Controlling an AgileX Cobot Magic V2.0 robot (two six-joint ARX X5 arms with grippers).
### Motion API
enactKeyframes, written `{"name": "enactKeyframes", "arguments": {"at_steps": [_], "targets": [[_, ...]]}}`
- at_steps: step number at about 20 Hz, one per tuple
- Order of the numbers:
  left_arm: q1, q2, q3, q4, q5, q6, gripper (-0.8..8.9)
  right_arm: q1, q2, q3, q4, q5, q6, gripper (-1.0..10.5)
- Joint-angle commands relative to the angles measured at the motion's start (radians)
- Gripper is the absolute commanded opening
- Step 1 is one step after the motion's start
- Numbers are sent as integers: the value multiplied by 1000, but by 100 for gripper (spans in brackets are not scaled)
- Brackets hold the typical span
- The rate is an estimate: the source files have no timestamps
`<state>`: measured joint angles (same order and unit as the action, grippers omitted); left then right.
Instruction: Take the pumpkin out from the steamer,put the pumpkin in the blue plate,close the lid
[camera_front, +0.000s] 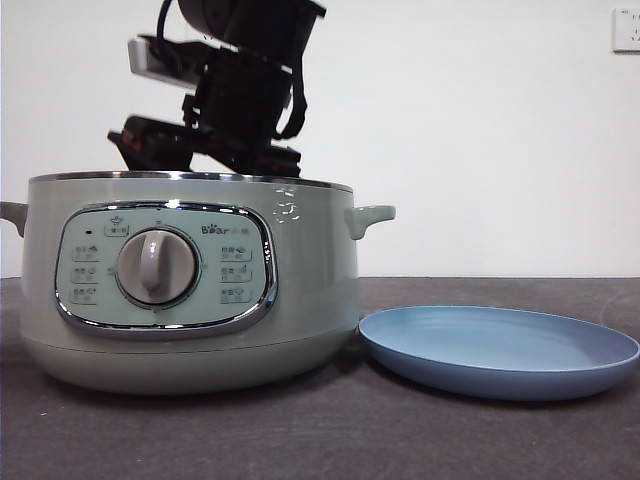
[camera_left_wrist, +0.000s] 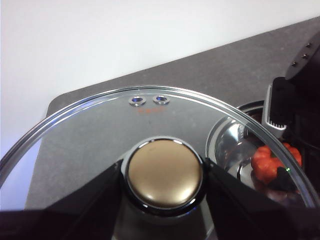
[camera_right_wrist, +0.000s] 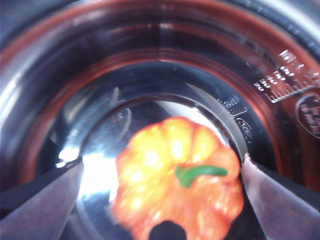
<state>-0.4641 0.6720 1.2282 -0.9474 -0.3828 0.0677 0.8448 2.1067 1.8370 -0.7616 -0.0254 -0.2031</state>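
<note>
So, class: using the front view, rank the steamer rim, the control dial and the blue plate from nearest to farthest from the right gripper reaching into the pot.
1. Steamer rim, right below the right gripper.
2. Control dial, lower on the steamer's front.
3. Blue plate, on the table beside the steamer.

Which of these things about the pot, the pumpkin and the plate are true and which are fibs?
1. The pumpkin is lying on the blue plate. False: it sits inside the steamer, and the plate holds nothing.
2. The left gripper is holding the lid by its knob. True.
3. The lid is closed on the steamer. False: it is held off to the side.
4. The right gripper is down in the steamer, jaws open either side of the pumpkin. True.
5. The blue plate rests on the table beside the steamer. True.
</note>
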Motion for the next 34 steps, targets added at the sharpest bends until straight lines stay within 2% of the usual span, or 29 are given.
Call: {"name": "enactKeyframes", "arguments": {"at_steps": [1, 3, 4, 5, 6, 10, 14, 16, 19, 22, 24, 25, 32, 34], "targets": [[0, -12, 4, 34, -8, 3, -9, -2, 42, 0, 13, -2, -8, 598], [0, -12, 4, 33, -7, 3, -9, -6, 50, 0, 21, -1, -6, 574], [0, -12, 4, 33, -7, 3, -9, -5, 50, 0, 24, 6, -4, 364], [0, -12, 4, 32, -6, 3, -9, -5, 50, 0, 21, 6, -5, 24], [0, -12, 4, 33, -6, 3, -9, -5, 47, 0, 16, 6, 1, -3], [-1, -2, 4, 51, -3, 3, -9, -6, -60, 0, -52, 6, 3, -1], [-1, 45, 4, 91, 31, 3, -9, -48, -260, 0, -248, 5, 15, -1], [-1, 74, 4, 126, 80, 4, -9, -95, -358, 0, -360, 6, 54, -2], [-1, 118, 4, 158, 158, 4, -9, -204, -425, -1, -556, 10, 169, -5], [-1, 145, 4, 177, 181, 4, -9, -257, -458, -79, -607, 131, 281, -10], [-2, 155, 4, 187, 188, 4, -9, -260, -484, -169, -585, 250, 341, -10], [-2, 158, 4, 197, 210, 4, -9, -260, -504, -231, -539, 281, 350, -9], [-2, 193, 4, 247, 245, 4, -9, -256, -581, -668, -28, 281, 323, -2], [-2, 206, 4, 247, 261, 4, -8, -267, -580, -767, 115, 214, 301, -2]]}}
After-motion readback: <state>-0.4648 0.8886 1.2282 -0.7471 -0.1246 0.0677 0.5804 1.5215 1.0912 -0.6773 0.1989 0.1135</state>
